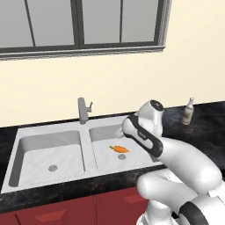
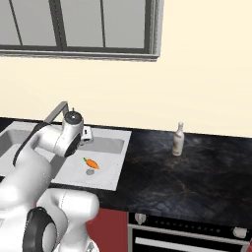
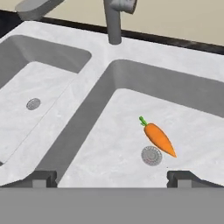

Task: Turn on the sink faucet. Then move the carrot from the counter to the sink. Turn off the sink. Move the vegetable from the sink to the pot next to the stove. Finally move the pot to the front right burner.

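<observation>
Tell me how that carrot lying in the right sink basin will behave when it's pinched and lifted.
The carrot looks small and solid, so probably stiff and light. Its round, tapered body lies flat by the drain, so it may roll or pivot if nudged off-centre. It tapers toward one end, so a pinch near the tip could slip; mid-body seems safer.

The right bowl of the sink [image 3: 87, 113] is pretty open from above. The only stuff on its floor is the carrot [image 3: 158, 138], lying flat just beside the drain [image 3: 152, 155], so there's bare floor all round, mostly on the left. The sink faucet [image 3: 114, 19] stands on the back rim right at the divider between the bowls, so that's what blocks things back there. On the counter [image 2: 162, 172] the pale bottle [image 2: 178, 139] stands upright by the wall, well apart from the sink.
</observation>
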{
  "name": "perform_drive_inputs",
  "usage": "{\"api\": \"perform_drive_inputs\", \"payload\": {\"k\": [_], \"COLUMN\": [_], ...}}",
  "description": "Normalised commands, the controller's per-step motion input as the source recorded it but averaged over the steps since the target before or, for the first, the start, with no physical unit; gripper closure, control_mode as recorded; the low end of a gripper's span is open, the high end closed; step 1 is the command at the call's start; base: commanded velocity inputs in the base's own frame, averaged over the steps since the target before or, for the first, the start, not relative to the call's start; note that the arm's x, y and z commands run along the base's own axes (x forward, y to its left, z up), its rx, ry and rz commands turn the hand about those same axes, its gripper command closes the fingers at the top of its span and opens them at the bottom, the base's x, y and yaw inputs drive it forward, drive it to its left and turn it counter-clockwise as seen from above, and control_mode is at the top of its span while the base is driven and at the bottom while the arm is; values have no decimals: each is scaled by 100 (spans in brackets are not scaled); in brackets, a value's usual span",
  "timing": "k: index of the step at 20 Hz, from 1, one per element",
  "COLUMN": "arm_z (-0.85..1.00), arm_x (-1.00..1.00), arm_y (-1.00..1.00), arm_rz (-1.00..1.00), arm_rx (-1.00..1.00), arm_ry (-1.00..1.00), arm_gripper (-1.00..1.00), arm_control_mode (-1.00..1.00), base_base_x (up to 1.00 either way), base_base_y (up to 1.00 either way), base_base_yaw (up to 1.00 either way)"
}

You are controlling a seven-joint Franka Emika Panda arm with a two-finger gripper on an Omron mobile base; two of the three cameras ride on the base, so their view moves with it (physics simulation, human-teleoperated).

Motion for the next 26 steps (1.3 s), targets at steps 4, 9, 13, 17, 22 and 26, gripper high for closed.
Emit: {"api": "perform_drive_inputs", "payload": {"k": [4, 9, 13, 17, 22, 26], "arm_z": [-53, -67, -37, -32, -32, -31], "arm_x": [5, 15, 23, 26, 28, 25], "arm_y": [-18, -7, -3, -5, -1, 0], "arm_rz": [0, 0, 0, 0, 0, 0], "arm_rx": [-7, -14, -8, -2, -2, -2], "arm_ry": [14, 9, 1, 0, 0, 0], "arm_gripper": [-100, -100, -100, -100, -100, -100], "arm_control_mode": [-100, -100, -100, -100, -100, -100], "base_base_x": [0, 0, 0, 0, 0, 0], "base_base_y": [0, 0, 0, 0, 0, 0], "base_base_yaw": [0, 0, 0, 0, 0, 0]}}
